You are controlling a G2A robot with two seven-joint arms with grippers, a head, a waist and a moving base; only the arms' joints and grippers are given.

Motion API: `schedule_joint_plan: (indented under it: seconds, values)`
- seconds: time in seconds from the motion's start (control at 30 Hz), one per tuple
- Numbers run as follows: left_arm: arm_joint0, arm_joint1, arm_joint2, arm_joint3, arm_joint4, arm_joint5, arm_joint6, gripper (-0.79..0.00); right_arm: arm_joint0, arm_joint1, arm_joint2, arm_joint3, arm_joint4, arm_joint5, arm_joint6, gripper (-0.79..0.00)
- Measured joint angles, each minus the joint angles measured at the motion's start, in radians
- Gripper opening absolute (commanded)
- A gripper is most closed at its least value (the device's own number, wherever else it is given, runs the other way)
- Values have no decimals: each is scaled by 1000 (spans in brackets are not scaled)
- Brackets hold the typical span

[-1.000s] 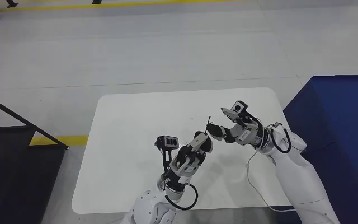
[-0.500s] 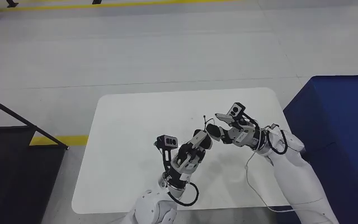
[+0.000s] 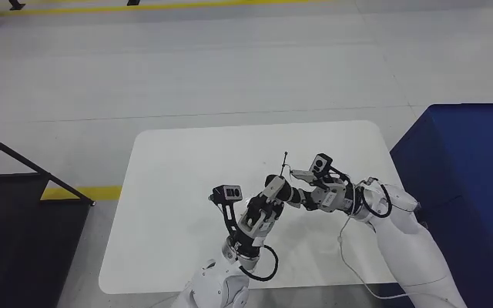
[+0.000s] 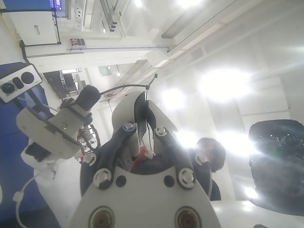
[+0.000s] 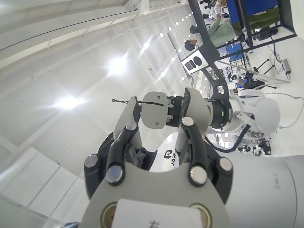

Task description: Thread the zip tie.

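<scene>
black zip tie [image 4: 147, 87] between left fingers [image 4: 140, 105]

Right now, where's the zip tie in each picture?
Top view: the zip tie is a thin black line just beyond the left gripper, over the table.
Left wrist view: it rises from the left gripper's shut fingers.
Right wrist view: it pokes out past the left gripper's finger.
Shared landmark: the left gripper pinching it.
</scene>
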Motion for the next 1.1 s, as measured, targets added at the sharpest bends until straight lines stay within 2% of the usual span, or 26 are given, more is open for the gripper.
schedule_joint_plan:
  seconds: [0.17, 0.67, 0.9, 1.1]
  values:
    - [-4, -2, 7, 10, 12, 13, 2, -785, -7, 1, 15, -9, 52, 12, -5, -474]
    - [6, 1, -1, 18, 16, 50, -38, -785, 24, -8, 29, -15, 180, -43, -110, -508]
    - [9, 4, -10, 19, 33, 60, -44, -785, 31, -8, 21, -17, 142, -82, -121, -526]
    - [6, 4, -14, 23, 79, 59, -29, -785, 33, -5, 15, -15, 27, -178, -101, -533]
